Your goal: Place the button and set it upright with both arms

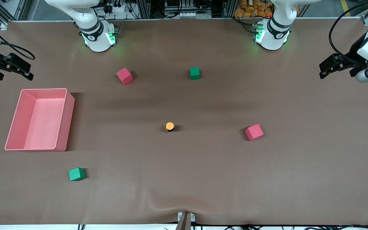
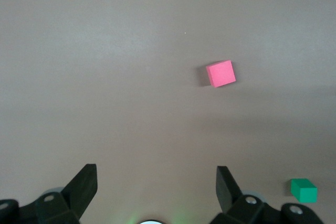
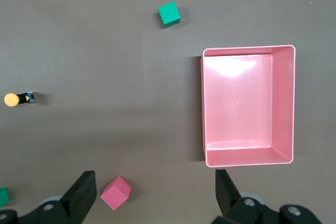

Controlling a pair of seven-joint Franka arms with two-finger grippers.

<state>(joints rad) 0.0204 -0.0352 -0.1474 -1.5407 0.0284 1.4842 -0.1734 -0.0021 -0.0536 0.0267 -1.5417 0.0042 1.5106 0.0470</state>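
Observation:
The button [image 1: 170,126] stands upright in the middle of the brown table, orange cap on top of its black body. It also shows in the right wrist view [image 3: 18,98]. My left gripper [image 1: 322,72] is open and empty, held high over the left arm's end of the table. In its own view its fingers [image 2: 84,182] spread wide over bare table. My right gripper [image 1: 29,72] is open and empty, up over the right arm's end, above the pink bin's end nearest the bases. Its fingers [image 3: 227,184] stand wide apart. Both grippers are well away from the button.
An empty pink bin [image 1: 43,90] sits toward the right arm's end [image 3: 203,103]. Two red cubes [image 1: 125,76] [image 1: 254,132] and two green cubes [image 1: 194,73] [image 1: 76,174] lie scattered around the button. The left wrist view shows a red cube [image 2: 220,73] and a green cube [image 2: 304,190].

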